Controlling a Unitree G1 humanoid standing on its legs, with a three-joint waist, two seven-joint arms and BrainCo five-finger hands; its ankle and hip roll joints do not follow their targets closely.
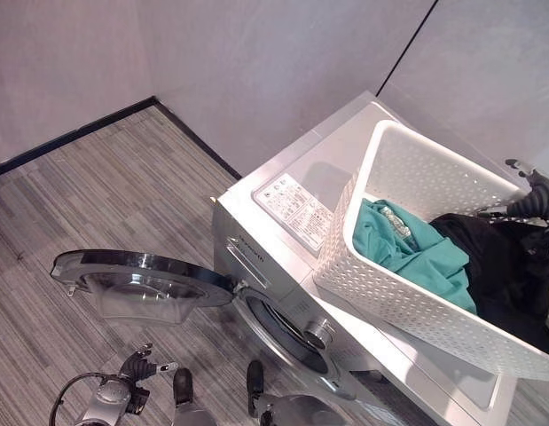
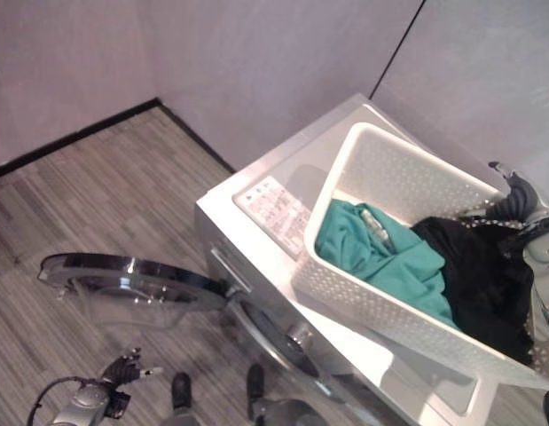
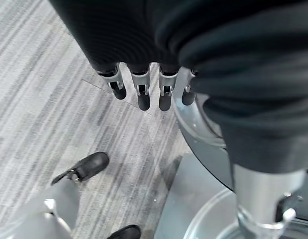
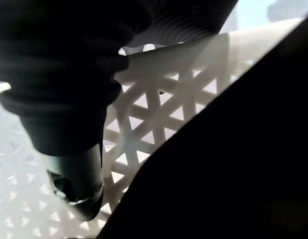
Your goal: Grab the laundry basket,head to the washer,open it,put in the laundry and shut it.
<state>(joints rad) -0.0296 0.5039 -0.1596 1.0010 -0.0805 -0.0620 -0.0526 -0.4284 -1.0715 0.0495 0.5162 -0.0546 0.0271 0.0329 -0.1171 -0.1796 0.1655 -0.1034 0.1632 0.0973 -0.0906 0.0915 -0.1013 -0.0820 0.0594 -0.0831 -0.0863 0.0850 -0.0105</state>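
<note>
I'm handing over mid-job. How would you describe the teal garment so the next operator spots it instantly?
Find the washer by the wall, its door swung open. A white basket sits tilted on top of it. The teal garment lies inside, at the end nearer the washer's label; the only other clothing visible is black, beside the right hand.

Right hand [image 1: 533,200] fingers spread at laundry basket's back rim, above black garment [image 1: 496,266].

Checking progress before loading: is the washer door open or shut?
Open. The door is swung fully out to the washer's side, leaving the drum opening exposed.
</note>
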